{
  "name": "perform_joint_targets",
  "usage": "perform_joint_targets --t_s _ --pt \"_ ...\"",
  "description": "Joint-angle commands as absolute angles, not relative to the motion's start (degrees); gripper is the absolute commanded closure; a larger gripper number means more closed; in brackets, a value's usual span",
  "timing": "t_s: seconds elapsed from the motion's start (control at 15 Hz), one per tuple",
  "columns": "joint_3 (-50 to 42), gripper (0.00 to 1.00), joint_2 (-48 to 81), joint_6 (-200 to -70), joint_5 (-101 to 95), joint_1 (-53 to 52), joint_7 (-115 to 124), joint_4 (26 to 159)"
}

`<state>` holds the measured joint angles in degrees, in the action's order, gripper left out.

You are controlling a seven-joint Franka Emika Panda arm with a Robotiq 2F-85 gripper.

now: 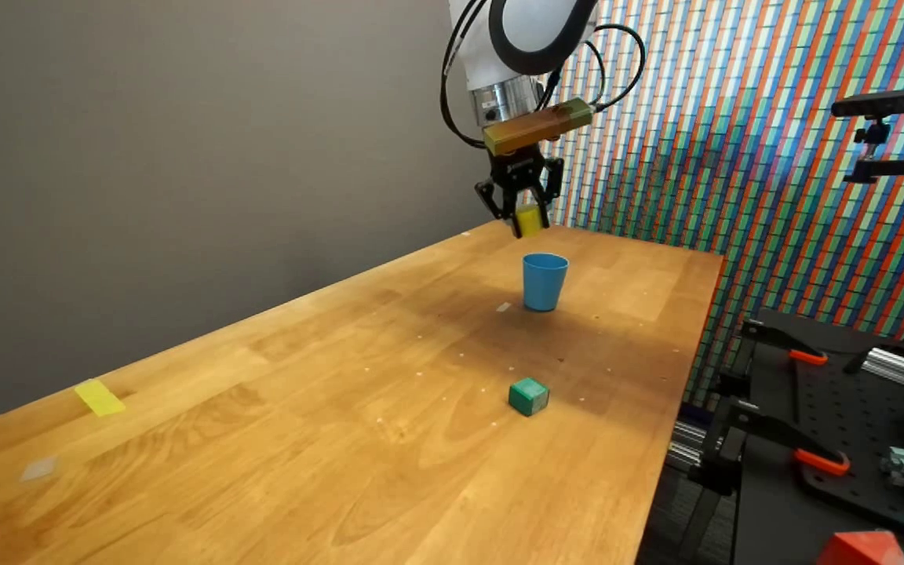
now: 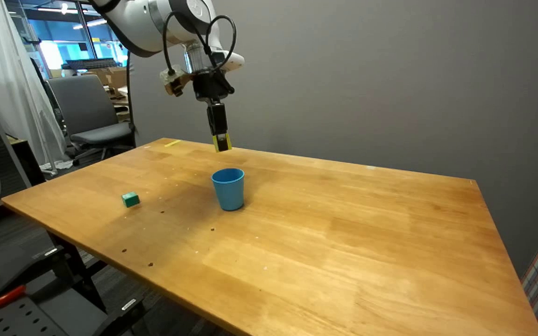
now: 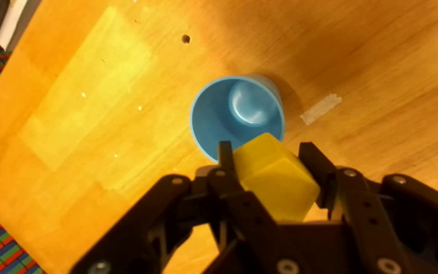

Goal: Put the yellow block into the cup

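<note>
In the wrist view the block (image 3: 278, 179) hides part of the rim of the cup (image 3: 219, 114), and the bottom edge crops my gripper (image 3: 271, 160). In an exterior view a finger (image 2: 222, 142) hides, I think, most of the block. Both exterior views crop my arm (image 2: 145, 25) at the top.

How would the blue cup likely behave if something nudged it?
The blue cup would probably tip under a push near its top, since it tapers to a base narrower than its rim. It is likely light for its size: the wall seems thin at the rim. It may slide on the wooden tabletop, as its surface appears smooth and shiny inside.
</note>
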<state>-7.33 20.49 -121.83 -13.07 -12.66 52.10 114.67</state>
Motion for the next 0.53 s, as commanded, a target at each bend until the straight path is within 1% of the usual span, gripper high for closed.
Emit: perform_joint_targets --t_s 0.0,0.33,0.4,0.47 --pt "-5.5 0.78 20.5 -122.8 -10.0 -9.8 53.8 117.1" --pt "-5.7 0.77 22.0 -125.5 -8.7 -8.4 55.1 119.0" --pt "-5.8 0.28 22.2 -126.0 -8.8 -8.3 55.5 119.1" --pt "-6.0 0.27 22.4 -126.7 -9.4 -8.2 55.8 119.2"
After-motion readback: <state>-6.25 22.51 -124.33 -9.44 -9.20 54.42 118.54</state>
